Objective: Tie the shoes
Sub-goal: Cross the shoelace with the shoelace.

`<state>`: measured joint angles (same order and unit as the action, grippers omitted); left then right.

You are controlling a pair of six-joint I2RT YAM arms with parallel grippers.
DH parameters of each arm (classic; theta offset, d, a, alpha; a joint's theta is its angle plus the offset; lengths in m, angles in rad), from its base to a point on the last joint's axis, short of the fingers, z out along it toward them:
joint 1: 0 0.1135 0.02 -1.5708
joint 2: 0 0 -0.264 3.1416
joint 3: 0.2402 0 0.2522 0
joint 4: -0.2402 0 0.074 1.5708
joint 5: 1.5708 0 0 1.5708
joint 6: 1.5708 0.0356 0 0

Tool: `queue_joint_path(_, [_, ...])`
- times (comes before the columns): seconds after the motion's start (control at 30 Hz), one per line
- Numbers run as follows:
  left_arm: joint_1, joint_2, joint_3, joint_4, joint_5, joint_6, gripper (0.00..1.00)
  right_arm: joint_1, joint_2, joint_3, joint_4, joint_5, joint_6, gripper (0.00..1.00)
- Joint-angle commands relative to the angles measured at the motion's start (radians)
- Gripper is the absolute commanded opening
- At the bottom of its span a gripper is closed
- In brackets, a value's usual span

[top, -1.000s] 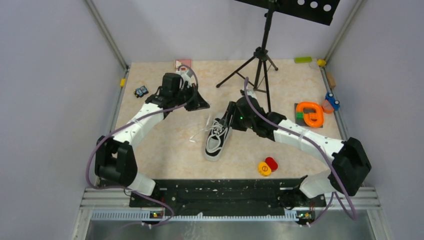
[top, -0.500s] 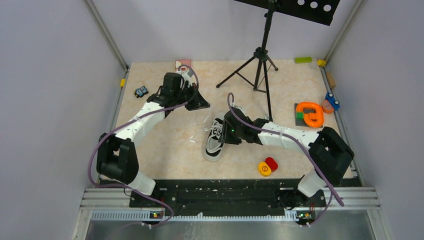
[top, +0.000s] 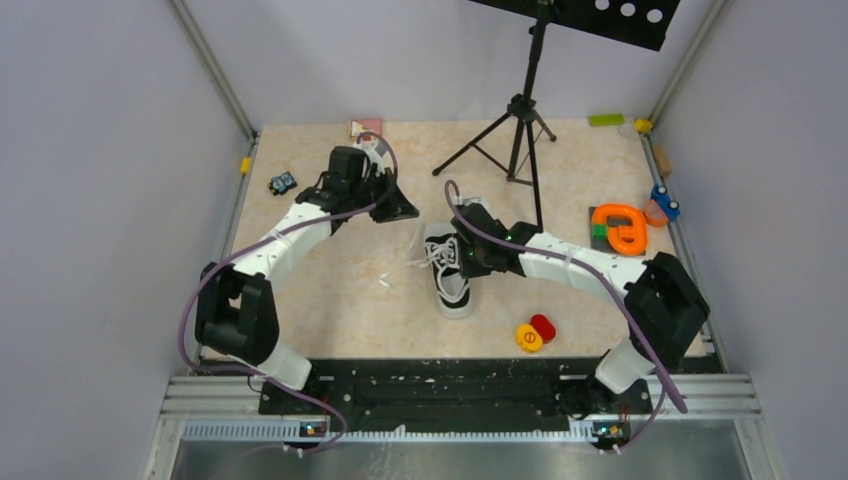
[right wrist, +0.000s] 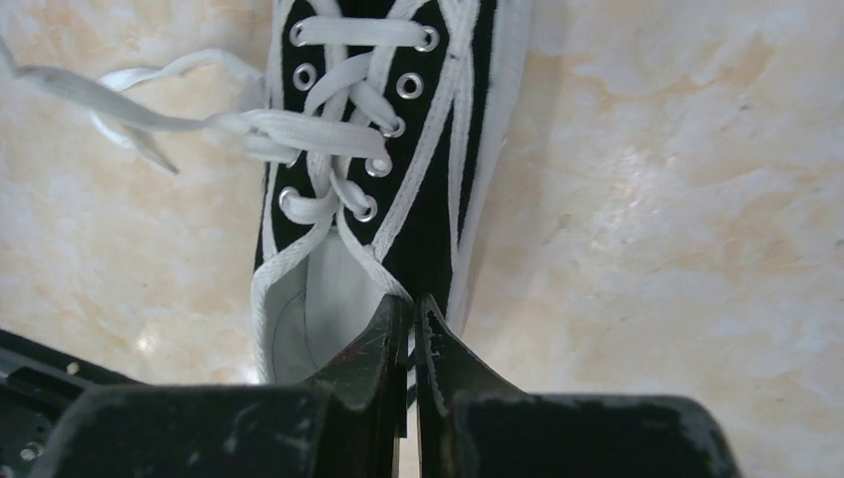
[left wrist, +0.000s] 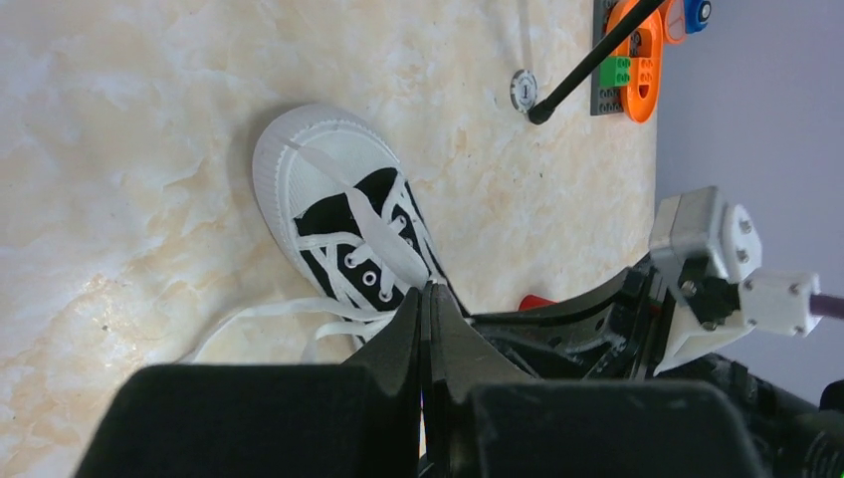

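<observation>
black low-top canvas sneaker with white toe cap [top: 452, 283] sitting upright on beige marbled bench [top: 330, 290], seeming light, soft-walled | white flat laces [right wrist: 299, 129] trailing limp, best pinched near ends | right hand [right wrist: 412, 304] pinching collar wall, fully closed | left hand [left wrist: 430, 291] hovering closed, holding a lace

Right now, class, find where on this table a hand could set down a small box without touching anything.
Widest bare patch: the near-left table, between left arm, shoe and front edge. Another: back right, between tripod and orange toy. Crowded around the shoe, its laces and the right arm.
</observation>
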<state>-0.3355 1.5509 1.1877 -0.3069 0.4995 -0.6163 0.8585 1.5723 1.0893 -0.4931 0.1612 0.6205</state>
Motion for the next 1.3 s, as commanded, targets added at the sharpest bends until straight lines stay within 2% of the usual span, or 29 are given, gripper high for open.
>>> queue_joint_path(0.0, [0.003, 0.008, 0.01, 0.01, -0.002, 0.013, 0.0, -0.072, -0.002, 0.076, -0.05, -0.024, -0.174, 0.0])
queue_joint_path(0.07, [0.003, 0.015, -0.005, 0.021, 0.009, 0.005, 0.0, -0.084, 0.009, 0.086, -0.073, -0.022, -0.177, 0.02])
queue_joint_path(0.17, [0.003, 0.025, -0.019, 0.037, 0.01, -0.003, 0.0, -0.084, -0.015, 0.094, -0.089, 0.023, -0.154, 0.46])
queue_joint_path(0.23, [0.003, 0.038, -0.017, 0.041, 0.006, -0.004, 0.0, -0.083, -0.061, 0.081, -0.063, 0.039, -0.129, 0.57])
queue_joint_path(0.27, [0.003, 0.047, -0.01, 0.035, 0.001, -0.001, 0.0, -0.079, -0.086, 0.075, -0.049, 0.054, -0.111, 0.59])
queue_joint_path(0.37, [0.004, 0.08, 0.032, 0.01, -0.01, 0.013, 0.0, -0.043, -0.155, 0.06, 0.008, 0.11, -0.065, 0.6])
queue_joint_path(0.47, [0.011, 0.114, 0.069, -0.02, -0.01, 0.034, 0.0, 0.045, -0.172, 0.045, 0.112, 0.149, -0.05, 0.6])
queue_joint_path(0.63, [0.044, 0.159, 0.107, -0.093, 0.06, 0.088, 0.0, 0.197, -0.053, 0.037, 0.336, 0.128, -0.111, 0.57])
queue_joint_path(0.83, [0.092, 0.187, 0.13, -0.187, 0.135, 0.139, 0.0, 0.269, 0.109, 0.015, 0.599, 0.098, -0.158, 0.56])
queue_joint_path(1.27, [0.095, 0.191, 0.103, -0.213, 0.19, 0.156, 0.0, 0.271, 0.371, 0.109, 0.639, 0.115, -0.178, 0.57])
